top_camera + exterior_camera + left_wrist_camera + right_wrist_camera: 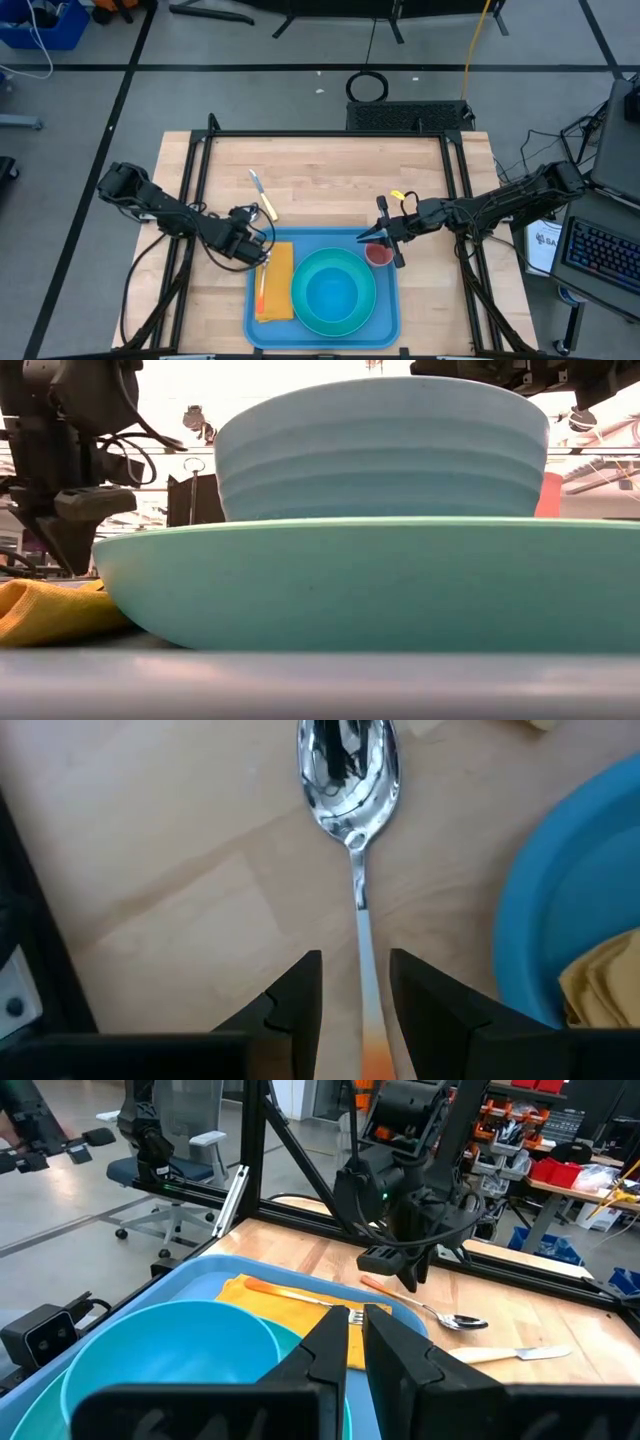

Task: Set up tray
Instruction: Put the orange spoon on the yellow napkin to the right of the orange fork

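Observation:
The light-blue tray (385,318) lies at the table's near middle. On it are a turquoise plate (400,590) bearing a bowl (333,290), a yellow napkin (277,290) with an orange-handled fork (300,1297) on top, and a red cup (380,256) in the far right corner. A spoon (348,775) lies flat on the wood just left of the tray. My left gripper (355,990) points down over it, open, a finger on either side of the handle (364,945) without touching it. My right gripper (356,1342) hovers level by the cup, shut and holding nothing.
A knife (262,195) with a yellow handle lies on the wood, farther back than the spoon. Dark frame rails (330,133) border the table's left, far and right sides. Bare wood stretches across the table's far half.

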Tool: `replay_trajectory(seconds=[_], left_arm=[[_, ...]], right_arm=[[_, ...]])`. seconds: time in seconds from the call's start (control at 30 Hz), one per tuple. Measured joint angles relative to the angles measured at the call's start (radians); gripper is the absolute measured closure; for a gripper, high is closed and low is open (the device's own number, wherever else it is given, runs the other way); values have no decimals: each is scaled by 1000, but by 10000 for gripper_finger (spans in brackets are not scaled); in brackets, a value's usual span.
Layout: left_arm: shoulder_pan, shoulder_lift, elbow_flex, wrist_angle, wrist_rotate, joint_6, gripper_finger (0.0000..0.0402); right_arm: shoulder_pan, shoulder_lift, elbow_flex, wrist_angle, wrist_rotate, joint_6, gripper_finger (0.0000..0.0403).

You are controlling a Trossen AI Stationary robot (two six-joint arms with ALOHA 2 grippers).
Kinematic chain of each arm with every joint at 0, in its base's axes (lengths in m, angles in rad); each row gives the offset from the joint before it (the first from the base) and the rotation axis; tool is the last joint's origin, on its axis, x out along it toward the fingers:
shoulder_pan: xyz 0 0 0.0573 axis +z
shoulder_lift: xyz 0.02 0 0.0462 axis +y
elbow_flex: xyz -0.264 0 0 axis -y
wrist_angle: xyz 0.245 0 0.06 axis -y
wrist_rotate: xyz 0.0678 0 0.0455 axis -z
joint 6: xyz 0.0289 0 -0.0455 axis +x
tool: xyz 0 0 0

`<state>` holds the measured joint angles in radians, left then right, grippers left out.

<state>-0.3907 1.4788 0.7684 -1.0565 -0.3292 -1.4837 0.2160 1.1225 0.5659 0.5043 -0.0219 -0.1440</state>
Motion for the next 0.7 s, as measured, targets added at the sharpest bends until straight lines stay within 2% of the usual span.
replay_trajectory(seconds=[0.57, 0.7], left_arm=[[62, 0, -18, 76, -31, 126, 277], [94, -1, -64, 125, 8, 140, 277]], right_arm=[[0, 0, 0, -2, 0, 1, 374], [0, 0, 0, -3, 0, 1, 374]])
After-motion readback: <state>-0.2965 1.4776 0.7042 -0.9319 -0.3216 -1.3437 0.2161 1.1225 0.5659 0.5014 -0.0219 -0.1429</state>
